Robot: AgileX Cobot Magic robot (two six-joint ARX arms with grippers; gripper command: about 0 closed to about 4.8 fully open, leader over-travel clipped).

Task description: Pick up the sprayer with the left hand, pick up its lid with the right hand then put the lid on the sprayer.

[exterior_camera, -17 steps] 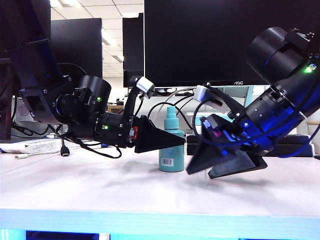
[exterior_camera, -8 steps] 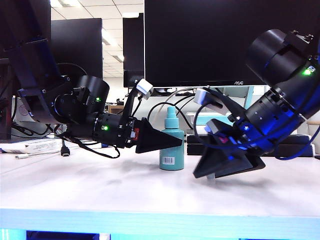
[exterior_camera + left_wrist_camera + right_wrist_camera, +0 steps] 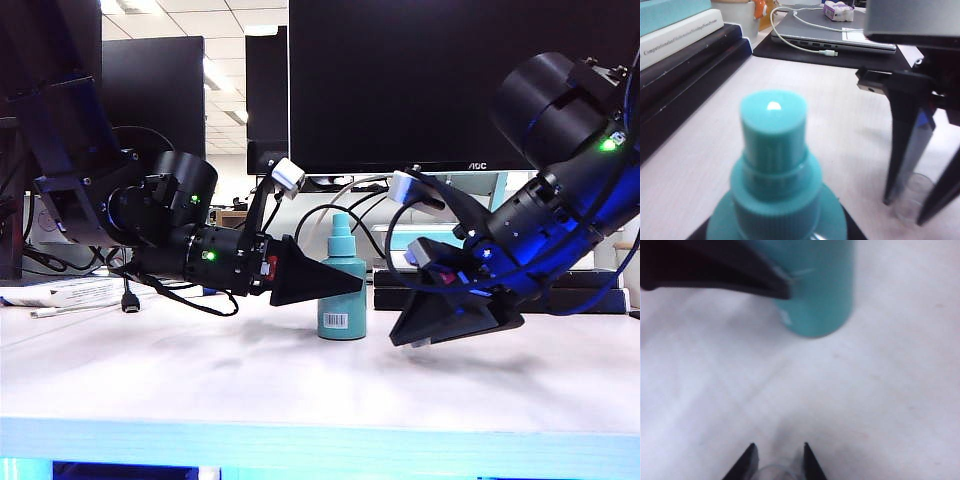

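Beside the sprayer [image 3: 342, 290], my left gripper [image 3: 350, 283] reaches level, clamping it; my right gripper [image 3: 778, 460] tilts down, fingertips narrowly straddling the lid [image 3: 912, 197].

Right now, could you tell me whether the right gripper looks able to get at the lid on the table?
Probably yes: the right gripper already has its fingertips either side of the clear lid on the table, with nothing between. The sprayer stands apart.

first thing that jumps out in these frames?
The small teal plastic sprayer bottle standing mid-table, the left gripper closed on its body. Just to its right, the right gripper is tipped down with the tiny clear plastic lid between its fingers on the white table.
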